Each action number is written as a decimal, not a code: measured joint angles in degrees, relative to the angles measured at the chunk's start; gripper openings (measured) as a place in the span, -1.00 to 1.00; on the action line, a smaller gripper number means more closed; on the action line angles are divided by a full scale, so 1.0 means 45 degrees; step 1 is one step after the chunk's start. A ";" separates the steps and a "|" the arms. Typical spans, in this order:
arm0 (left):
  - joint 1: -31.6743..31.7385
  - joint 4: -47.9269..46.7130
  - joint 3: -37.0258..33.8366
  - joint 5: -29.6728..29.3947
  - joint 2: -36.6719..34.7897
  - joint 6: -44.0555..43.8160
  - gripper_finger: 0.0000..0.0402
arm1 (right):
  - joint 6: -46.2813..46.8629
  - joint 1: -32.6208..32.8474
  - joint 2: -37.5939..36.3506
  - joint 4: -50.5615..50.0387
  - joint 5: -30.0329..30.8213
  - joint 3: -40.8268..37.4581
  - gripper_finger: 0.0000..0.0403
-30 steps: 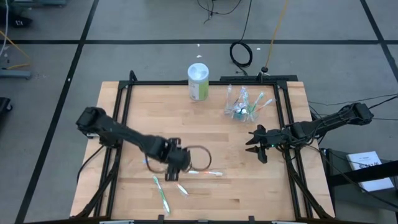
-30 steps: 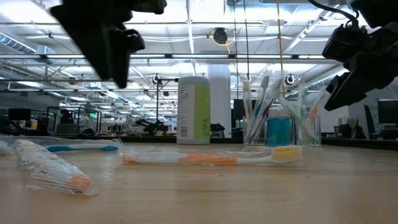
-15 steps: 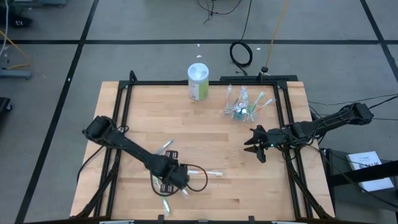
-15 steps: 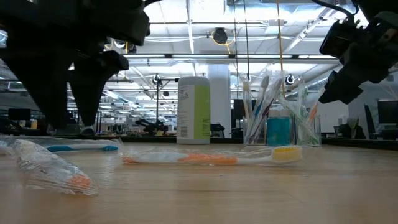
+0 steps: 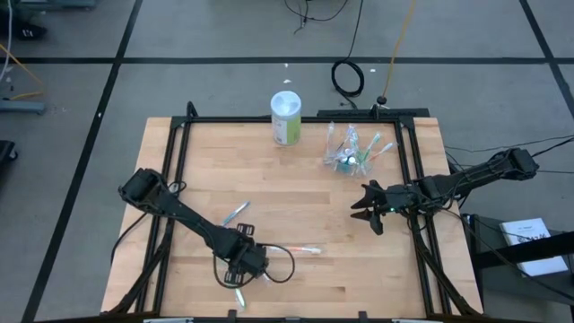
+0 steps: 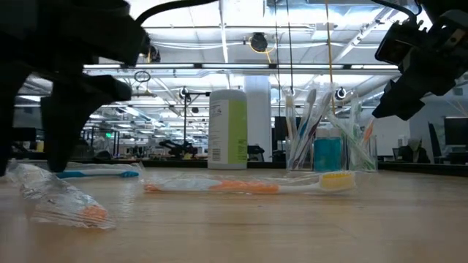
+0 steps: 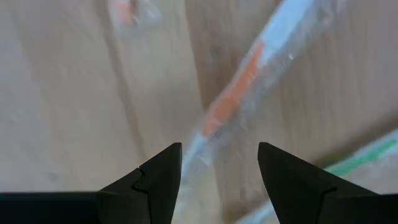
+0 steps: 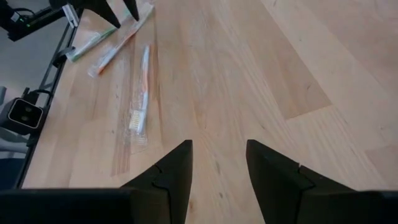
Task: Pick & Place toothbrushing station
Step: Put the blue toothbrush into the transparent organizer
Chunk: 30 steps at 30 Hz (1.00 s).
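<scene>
A small clear cup (image 5: 348, 152) holding several toothbrushes and a teal tube stands at the far right; it also shows in the low view (image 6: 329, 150). Loose wrapped toothbrushes lie flat on the table: a blue one (image 5: 235, 213), an orange-and-yellow one (image 5: 298, 249) and a green one (image 5: 238, 296). My left gripper (image 5: 242, 266) is open near the near edge. Its fingers stand to either side of a wrapped orange toothbrush (image 7: 236, 93) that lies just ahead of them. My right gripper (image 5: 369, 213) is open and empty, off the table at the right.
A tall white-and-green canister (image 5: 286, 117) stands at the far edge, left of the cup. A black frame (image 5: 269, 120) runs around the wooden table top. Bare wood lies in the middle, between the two arms.
My left gripper has gone toward the table's near edge and down, over the toothbrushes lying there. The blue toothbrush, which the arm hid a second ago, now shows in the high view.
</scene>
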 joint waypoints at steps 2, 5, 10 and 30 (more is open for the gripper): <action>-0.0064 0.0055 -0.0083 -0.0068 0.0000 0.0039 0.09 | 0.0000 0.0001 0.0004 -0.0017 -0.0005 0.0000 -0.30; -0.0098 -0.0261 -0.0080 -0.1052 -0.0010 0.0193 0.09 | -0.0005 -0.0002 0.0000 -0.0017 -0.0003 0.0000 -0.30; 0.0154 -0.1590 -0.0080 -0.1861 -0.0739 -0.0111 0.09 | -0.0005 -0.0002 0.0004 -0.0026 0.0000 0.0000 -0.30; 0.1947 -0.2866 -0.3337 -0.1211 -0.3430 -0.1363 0.09 | -0.0627 0.0001 0.0004 -0.0032 0.0000 0.0000 -0.30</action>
